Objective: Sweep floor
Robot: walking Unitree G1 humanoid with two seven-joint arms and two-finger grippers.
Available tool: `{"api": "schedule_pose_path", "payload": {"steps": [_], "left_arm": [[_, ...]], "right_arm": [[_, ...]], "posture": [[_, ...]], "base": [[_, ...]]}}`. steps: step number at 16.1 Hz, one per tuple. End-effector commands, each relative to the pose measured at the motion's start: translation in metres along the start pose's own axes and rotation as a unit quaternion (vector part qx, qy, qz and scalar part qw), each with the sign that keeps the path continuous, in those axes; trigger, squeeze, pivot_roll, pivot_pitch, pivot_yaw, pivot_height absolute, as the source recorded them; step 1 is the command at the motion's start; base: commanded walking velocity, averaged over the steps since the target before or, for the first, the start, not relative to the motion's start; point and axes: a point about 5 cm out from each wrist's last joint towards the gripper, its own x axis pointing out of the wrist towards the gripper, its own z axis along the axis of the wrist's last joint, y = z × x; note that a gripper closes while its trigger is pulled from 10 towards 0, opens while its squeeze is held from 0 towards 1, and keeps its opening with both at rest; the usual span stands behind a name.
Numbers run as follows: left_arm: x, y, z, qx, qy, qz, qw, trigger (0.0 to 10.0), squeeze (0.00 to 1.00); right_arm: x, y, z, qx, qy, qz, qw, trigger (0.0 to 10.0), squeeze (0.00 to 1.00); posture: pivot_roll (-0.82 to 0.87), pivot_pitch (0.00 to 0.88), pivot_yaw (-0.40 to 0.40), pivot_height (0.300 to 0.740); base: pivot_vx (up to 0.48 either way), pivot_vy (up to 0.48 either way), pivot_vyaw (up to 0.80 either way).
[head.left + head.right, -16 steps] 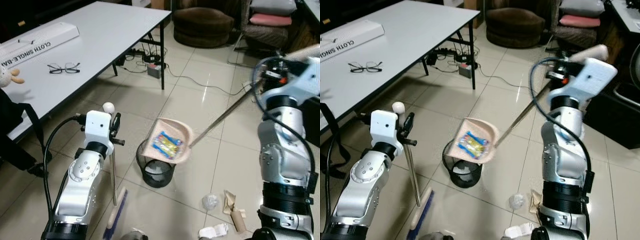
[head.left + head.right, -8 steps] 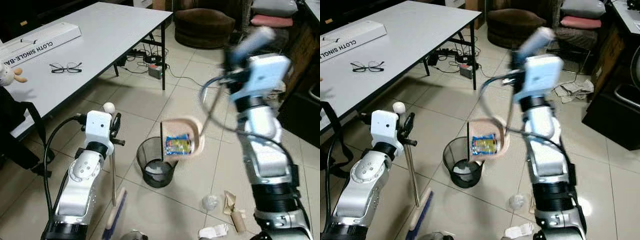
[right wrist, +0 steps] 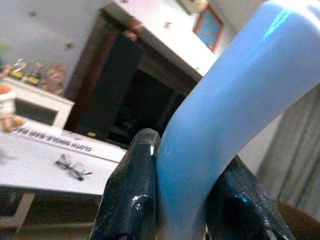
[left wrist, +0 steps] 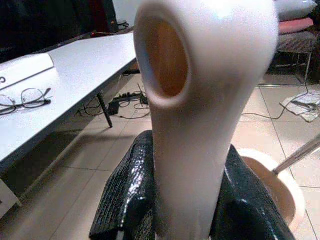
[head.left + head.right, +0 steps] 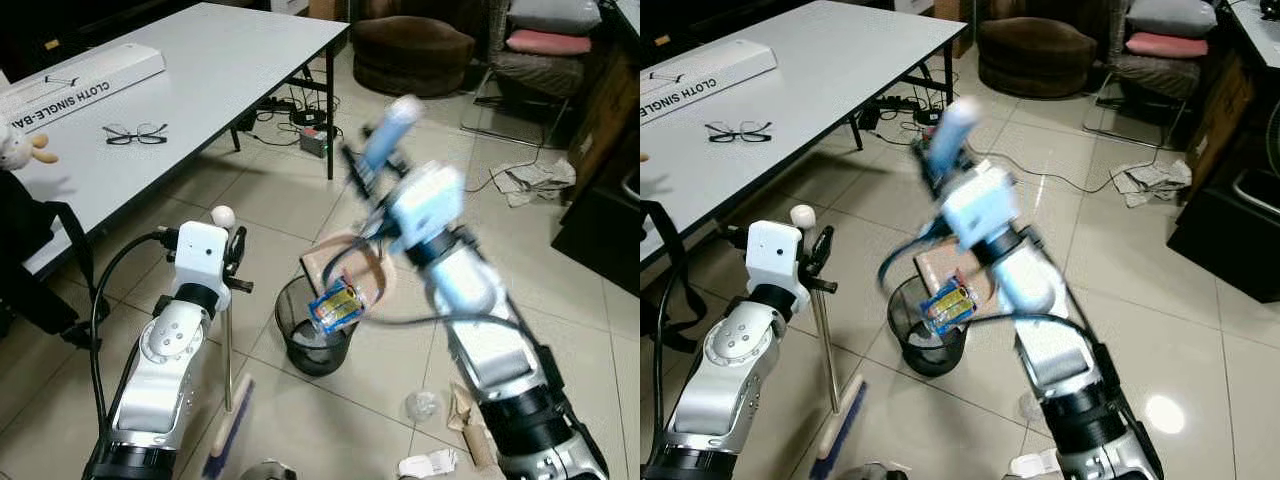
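My left gripper [image 4: 185, 200] is shut on the cream broom handle [image 4: 200, 100]. The broom [image 5: 228, 350] stands upright at my left side, its brush head [image 5: 228, 440] on the tiles. My right gripper [image 3: 185, 200] is shut on the dustpan's blue handle [image 5: 390, 135], held high over the middle. The beige dustpan [image 5: 350, 272] is tipped steeply over the black wire bin [image 5: 315, 335]. A blue and yellow snack packet [image 5: 335, 308] hangs at the pan's lower lip, just above the bin's rim.
Litter lies on the tiles at my right: a crumpled ball [image 5: 420, 405], a torn paper bag [image 5: 465, 410] and white paper [image 5: 428, 463]. A grey table [image 5: 220, 50] with glasses [image 5: 135, 133] stands at the left. Cables [image 5: 310, 130] lie beyond it.
My right arm has swung left, tipping the dustpan upright over the bin. The packet has slid down to the pan's lip. The broom stayed put.
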Motion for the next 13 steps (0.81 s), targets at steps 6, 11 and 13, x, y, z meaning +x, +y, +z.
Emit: {"api": "schedule_pose_path", "payload": {"steps": [6,11,13], "left_arm": [[0.003,0.0,0.005,0.019,-0.011,-0.006,1.0,10.0,0.0],[0.003,-0.002,0.003,0.018,-0.009,-0.016,1.0,10.0,0.0],[0.001,-0.008,-0.001,0.02,-0.001,-0.05,0.999,10.0,0.0]], "right_arm": [[0.004,0.004,0.015,-0.088,-0.059,0.032,0.994,10.0,0.0],[0.005,-0.05,0.032,-0.1,-0.067,-0.152,0.981,10.0,0.0],[-0.01,-0.101,0.043,-0.122,-0.049,-0.297,0.946,10.0,0.0]], "posture": [[-0.01,0.038,0.066,0.74],[-0.01,0.027,0.053,0.74],[-0.02,0.023,0.052,0.74]], "base": [[0.0,0.0,0.0],[0.0,0.0,0.0],[0.0,0.0,0.0]]}}
